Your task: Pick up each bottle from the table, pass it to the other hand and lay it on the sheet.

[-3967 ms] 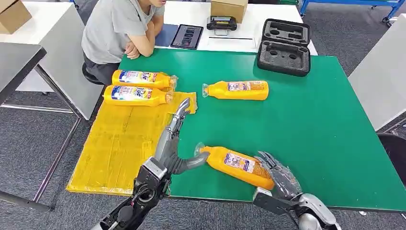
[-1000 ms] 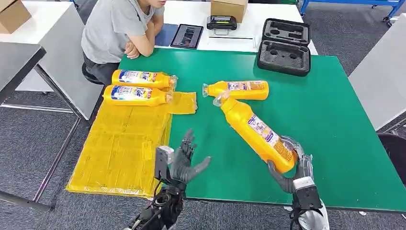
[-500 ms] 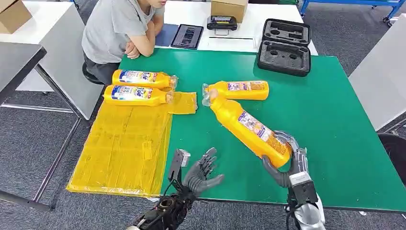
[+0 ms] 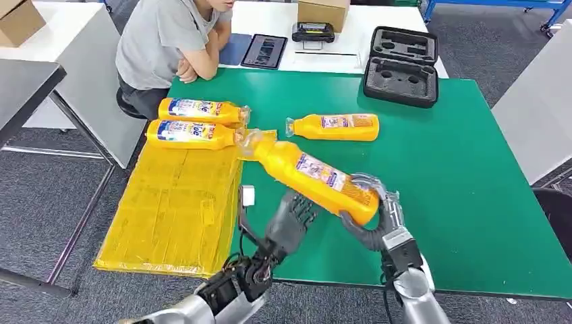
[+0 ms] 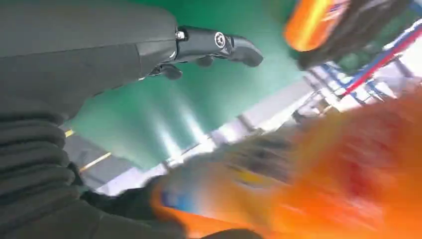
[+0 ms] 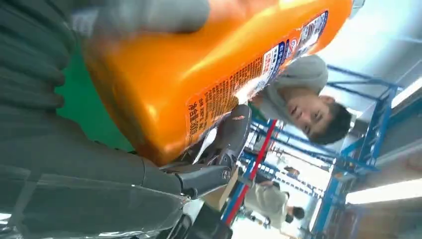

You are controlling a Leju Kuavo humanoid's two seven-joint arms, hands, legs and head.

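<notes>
Above the green table, toward five o'clock of its middle, the right hand grasps an orange detergent bottle by its base, the capped neck slanting up toward ten o'clock over the corner of the yellow sheet. The left hand rises just beneath the bottle's middle, fingers apart and holding nothing; whether it touches the bottle cannot be told. The handover looks to be the step in hand. Next, the left hand would need to close round the body before the right lets go. Two bottles lie at the sheet's far end; another bottle waits on the table at twelve o'clock.
</notes>
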